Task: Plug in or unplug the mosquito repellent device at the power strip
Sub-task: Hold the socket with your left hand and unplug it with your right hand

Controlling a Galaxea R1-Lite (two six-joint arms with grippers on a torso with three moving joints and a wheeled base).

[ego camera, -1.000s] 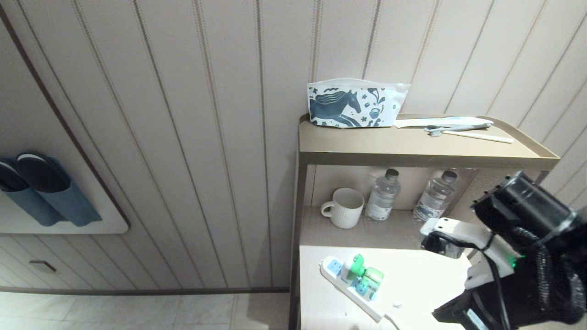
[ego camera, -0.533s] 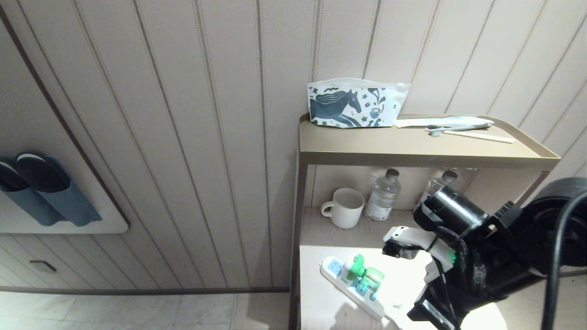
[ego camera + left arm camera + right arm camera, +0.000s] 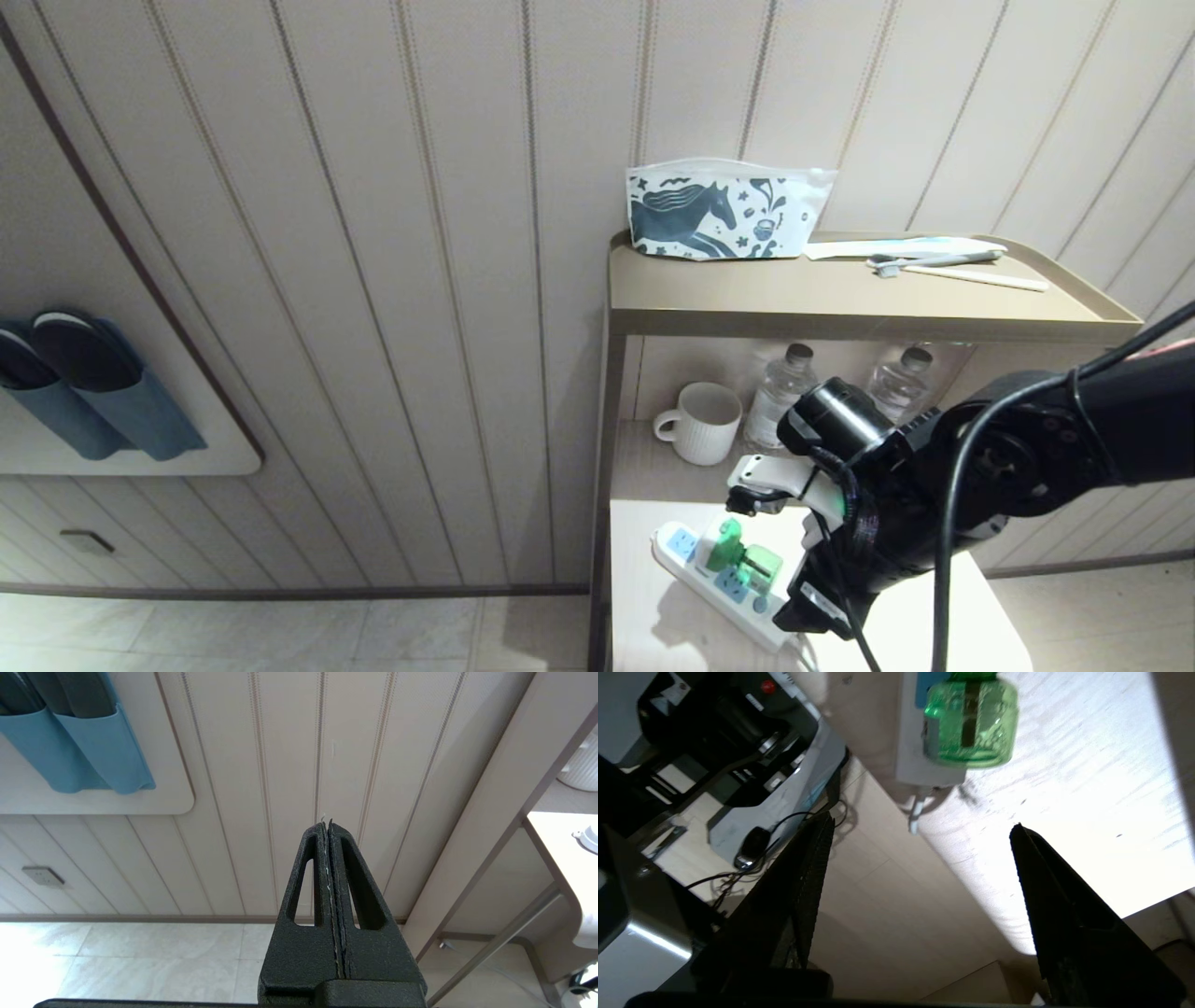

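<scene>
No text, label, brand or number can be read anywhere.

A hotel-style guest room is suggested: slippers are kept in blue wall pockets, a horse-print toiletry pouch and toothbrush are laid on a shelf unit, with a mug and water bottles below

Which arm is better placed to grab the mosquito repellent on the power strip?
Right. The right gripper is open, close to the mosquito repellent device plugged into the power strip. The left gripper is shut, facing the wall panels away from the stand.
</scene>
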